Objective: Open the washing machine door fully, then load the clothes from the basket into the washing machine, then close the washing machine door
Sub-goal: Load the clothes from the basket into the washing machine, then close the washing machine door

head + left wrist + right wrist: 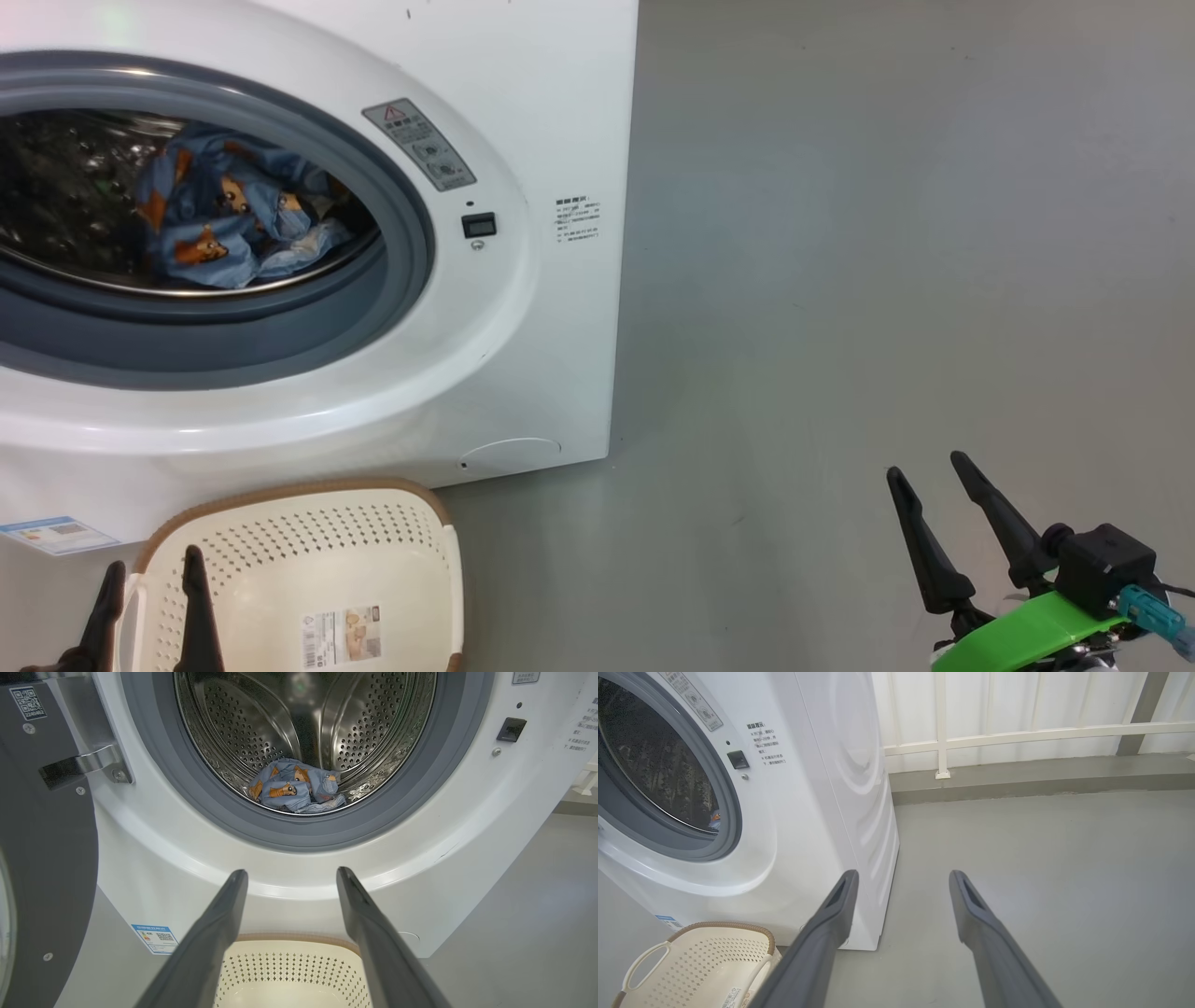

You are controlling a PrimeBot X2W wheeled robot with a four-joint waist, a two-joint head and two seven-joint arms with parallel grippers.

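The white washing machine (560,112) stands with its round mouth uncovered. Its door (42,858) is swung out to the left, its dark inner side showing in the left wrist view. The light blue clothes (229,219) with orange figures lie crumpled at the bottom of the steel drum (299,714), also clear as clothes (294,791). The cream basket (308,569) sits on the floor below the machine with only a paper label inside. My left gripper (154,569) hovers open over the basket's left side. My right gripper (929,471) stands open over bare floor.
Grey floor (887,280) stretches right of the machine. A white railing and panelled wall (1017,728) run behind, with a low kerb at their foot. A blue energy sticker (154,939) is on the machine's lower front.
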